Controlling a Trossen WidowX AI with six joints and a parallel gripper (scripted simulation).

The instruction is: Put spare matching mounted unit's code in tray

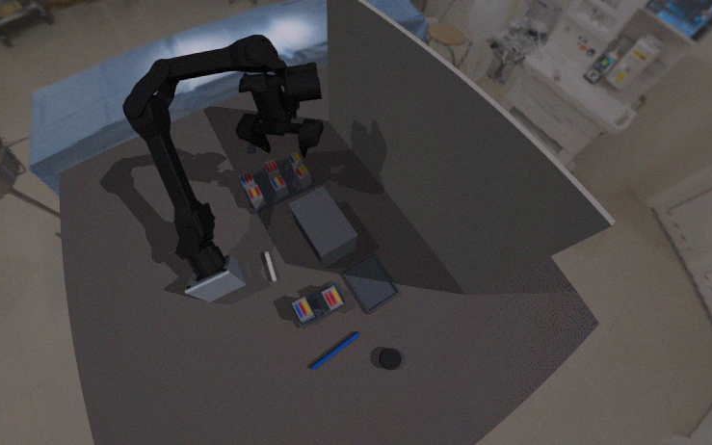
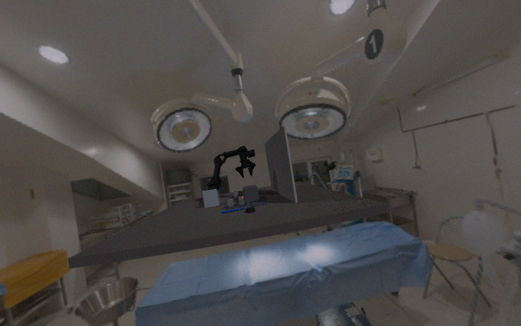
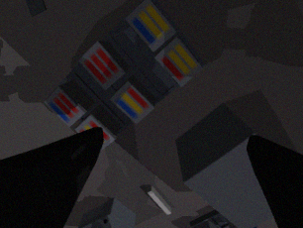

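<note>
My fingers [image 1: 310,133] [image 2: 251,168] are wide apart and grip nothing. Their tips are above the counter [image 1: 181,359] [image 2: 213,226] [image 3: 168,131], near the large rack [image 1: 292,193] [image 3: 130,55], and touch no block. In the wrist view, one finger overlaps part of a block at the rack's end.

Clearances: the tall panel [image 1: 446,154] [image 2: 280,166] stands upright beside the work area and limits sideways travel. The grey box [image 1: 322,221] [image 2: 251,193] [image 3: 223,183], the mounted unit, sits between the large rack and the tray [image 1: 370,282]. Its printed back is not readable here, so I cannot tell which spare matches. Open counter separates the tray from the black disc [image 1: 389,359] [image 2: 249,209].

Count:
- Large rack: six striped blocks [image 1: 277,182] [image 3: 133,101], in two rows of three. Five show their stripes fully in the wrist view; one of these is all red, another has one blue and two red stripes.
- Small rack [image 1: 320,304]: two spare blocks [image 1: 303,309], one at each end, beside the tray.
- Tray: one, holding no block.
- Loose items: one white bar [image 1: 270,267] [image 3: 159,200], one blue rod [image 1: 335,351] [image 2: 233,210], one black disc.
</note>
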